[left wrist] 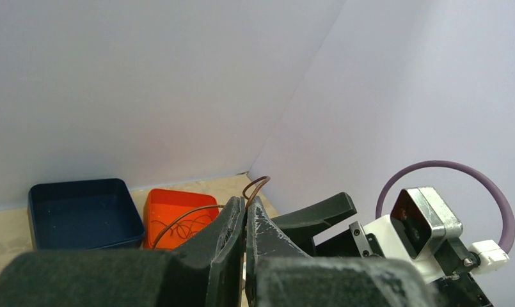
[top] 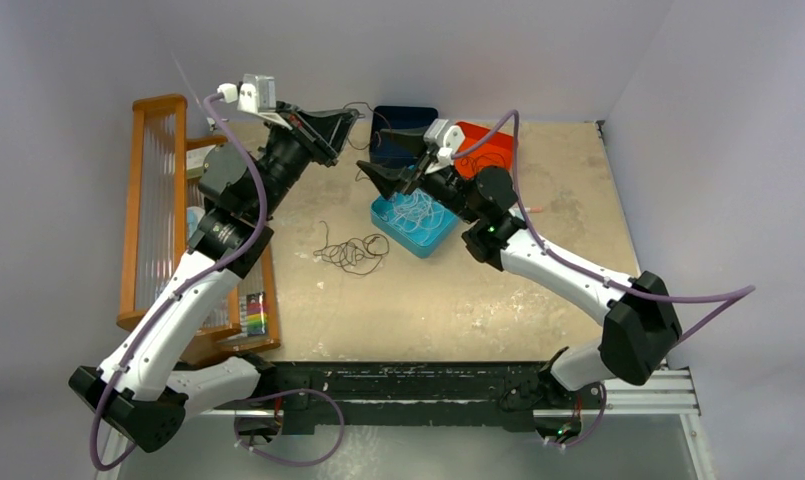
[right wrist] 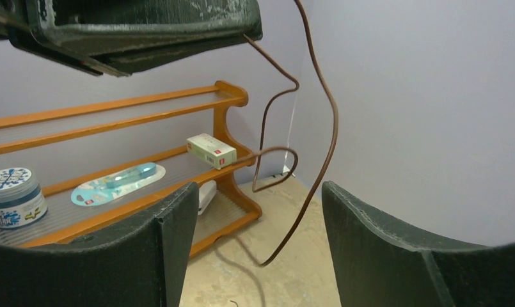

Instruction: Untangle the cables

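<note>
1. Raised over the far part of the table (top: 428, 310), left of middle: left gripper (top: 350, 120), jaws pressed flat together, pinching a thin brown cable (left wrist: 256, 187) right at the tips.
2. Below that pinch, seen from the right wrist view: brown cable dangling in loose bends with one small loop partway down, lower end hanging free above the tabletop.
3. Just right of the left gripper and slightly nearer: right gripper (top: 386, 158), spread wide, nothing held. In its own wrist view, the two fingers (right wrist: 168, 246) on either side of the hanging brown cable, apart from it.
4. On the table beneath the right arm's wrist: teal tray (top: 425, 250), packed with a tangle of white cables (top: 413, 212).
5. Left of the tray and a little nearer, flat on the table and well apart from both grippers: a loose knot of dark cables (top: 353, 250), a few strands straggling out to its left.
6. At the far edge: blue bin (left wrist: 82, 214), with the orange bin (left wrist: 158, 208) just to its right; touching or merely side by side, cannot tell. Inside the orange bin, a few thin dark loops (left wrist: 187, 225) lying on its floor.
7. Along the left side of the table: wooden rack (top: 158, 200), upright, with slatted shelves. On those shelves, from the right wrist view: small white box (right wrist: 210, 150), round tub (right wrist: 11, 195) and blister pack (right wrist: 114, 178) between the two.
</note>
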Controlling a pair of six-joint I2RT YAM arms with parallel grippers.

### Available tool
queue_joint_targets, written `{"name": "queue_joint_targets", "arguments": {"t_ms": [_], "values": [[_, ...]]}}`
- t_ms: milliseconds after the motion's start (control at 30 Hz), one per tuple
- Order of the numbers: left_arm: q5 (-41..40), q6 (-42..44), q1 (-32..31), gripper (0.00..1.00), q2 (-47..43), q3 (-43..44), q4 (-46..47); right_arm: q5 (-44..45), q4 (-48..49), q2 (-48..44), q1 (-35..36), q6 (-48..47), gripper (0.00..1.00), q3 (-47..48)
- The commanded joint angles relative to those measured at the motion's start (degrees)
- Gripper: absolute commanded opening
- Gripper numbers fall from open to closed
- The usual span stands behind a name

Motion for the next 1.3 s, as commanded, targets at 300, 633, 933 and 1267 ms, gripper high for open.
{"name": "queue_joint_targets", "arguments": {"t_ms": [300,633,933,1267], "values": [[3.05,-4.04,-0.04,0.00,-1.61,-2.36,7.45,0.38,4.59,0.30,-0.16,-0.64,0.58,4.30],[3.44,-4.61,-0.06,0.00,-2.22,-3.63,7.92,1.43,4.86,0.28,-0.16,-0.35,0.31,4.23],[0.75,-4.06,0.00,0.06,-3.02,-5.16,5.52,3.56,2.11,-0.92,-0.16,-0.38,0.00,4.25],[-0.52,-1.53,0.01,0.40,-2.26,-5.66,0.35,6.14,-16.69,-2.06,-3.84,2.63,0.00,10.56]]}}
